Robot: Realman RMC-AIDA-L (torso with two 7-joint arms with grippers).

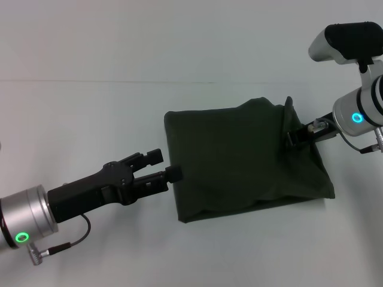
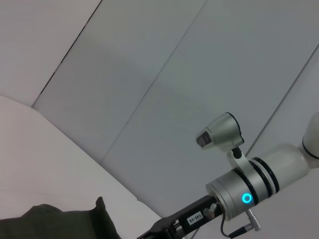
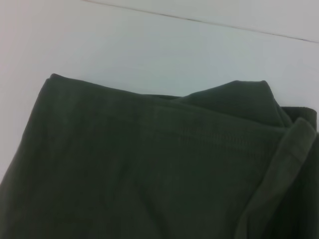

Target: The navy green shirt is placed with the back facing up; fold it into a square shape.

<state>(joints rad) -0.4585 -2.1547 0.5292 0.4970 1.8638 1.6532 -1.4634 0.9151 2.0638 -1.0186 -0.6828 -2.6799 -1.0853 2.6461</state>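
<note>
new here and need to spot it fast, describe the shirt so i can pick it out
On the white table, between the two arms, lies the navy green shirt, folded into a rough square. The left claw is at its near-left edge; the right claw pinches its raised right side. It is the only dark cloth there.

The navy green shirt (image 1: 239,158) is plain dark olive, lying on a white table (image 1: 90,113).

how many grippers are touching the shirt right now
1: the left gripper hovers over the navy green shirt at its left edge; the right gripper is on its upper right part.
</note>
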